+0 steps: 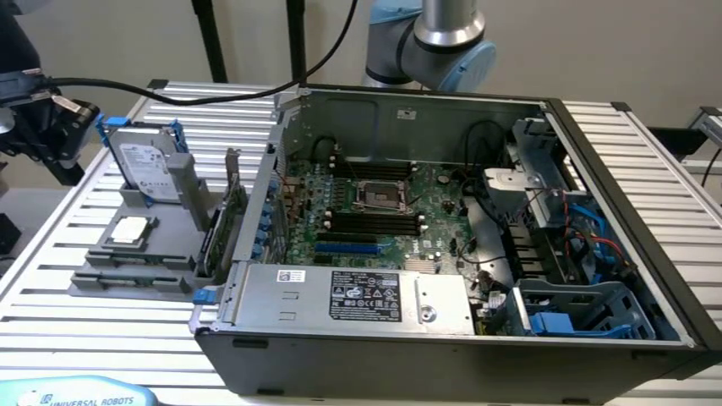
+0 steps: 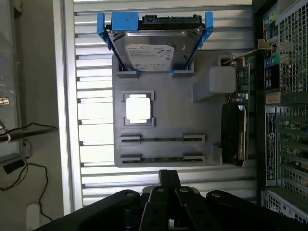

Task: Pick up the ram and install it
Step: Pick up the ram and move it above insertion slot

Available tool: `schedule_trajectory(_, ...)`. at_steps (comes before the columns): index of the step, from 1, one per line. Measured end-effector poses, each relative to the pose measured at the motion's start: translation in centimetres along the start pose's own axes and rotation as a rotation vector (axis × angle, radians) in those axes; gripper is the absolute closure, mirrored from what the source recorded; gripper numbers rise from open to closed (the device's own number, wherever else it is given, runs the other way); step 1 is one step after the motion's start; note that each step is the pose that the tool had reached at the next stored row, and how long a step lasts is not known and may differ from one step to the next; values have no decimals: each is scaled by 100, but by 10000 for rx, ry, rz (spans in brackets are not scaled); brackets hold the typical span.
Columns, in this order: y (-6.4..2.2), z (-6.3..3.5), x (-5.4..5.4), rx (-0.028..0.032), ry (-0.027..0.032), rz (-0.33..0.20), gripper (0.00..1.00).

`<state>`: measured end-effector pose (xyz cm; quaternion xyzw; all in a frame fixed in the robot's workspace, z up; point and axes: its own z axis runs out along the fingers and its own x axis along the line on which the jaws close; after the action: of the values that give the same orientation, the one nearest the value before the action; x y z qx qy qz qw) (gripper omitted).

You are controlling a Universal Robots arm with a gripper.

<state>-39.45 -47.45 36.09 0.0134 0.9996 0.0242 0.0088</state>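
Two rams [image 2: 161, 139] stand on edge in the slots of a grey holder [image 2: 173, 101]; the second ram [image 2: 161, 158] is the one closer to my gripper [image 2: 168, 177]. Its fingers are shut together with nothing between them, and it hangs well above the table, short of the holder's ram end. In the exterior view the gripper [image 1: 51, 127] hangs high at the exterior view's left, above the holder [image 1: 169, 254] and the rams [image 1: 134, 272]. Black memory slots [image 1: 367, 222] lie on the motherboard inside the open computer case [image 1: 451, 338].
The holder also carries a hard drive in a blue frame [image 2: 154, 50], a square silver processor [image 2: 138, 108] and an upright expansion card [image 1: 232, 224] beside the case wall. A black cable [image 1: 169, 93] runs from my wrist across the slatted table [image 1: 68, 211].
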Motion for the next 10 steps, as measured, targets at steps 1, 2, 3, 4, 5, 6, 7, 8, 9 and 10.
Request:
schedule_trajectory(1,0,4,0,-3,8,-179,89)
schedule_trajectory(2,0,8,0,-6,17,-359,89)
schedule_trajectory(3,-1,13,0,-10,26,-545,89)
schedule_trajectory(4,-1,18,0,-12,35,-723,89)
schedule_trajectory(5,-1,23,0,-16,43,-904,89)
schedule_trajectory(6,-2,28,0,-18,52,-1082,89)
schedule_trajectory(7,-2,33,1,-22,62,-1279,89)
schedule_trajectory(8,-2,39,1,-26,70,-1458,89)
schedule_trajectory(9,-2,44,1,-29,79,-1638,89)
schedule_trajectory(10,-3,49,1,-32,87,-1818,89)
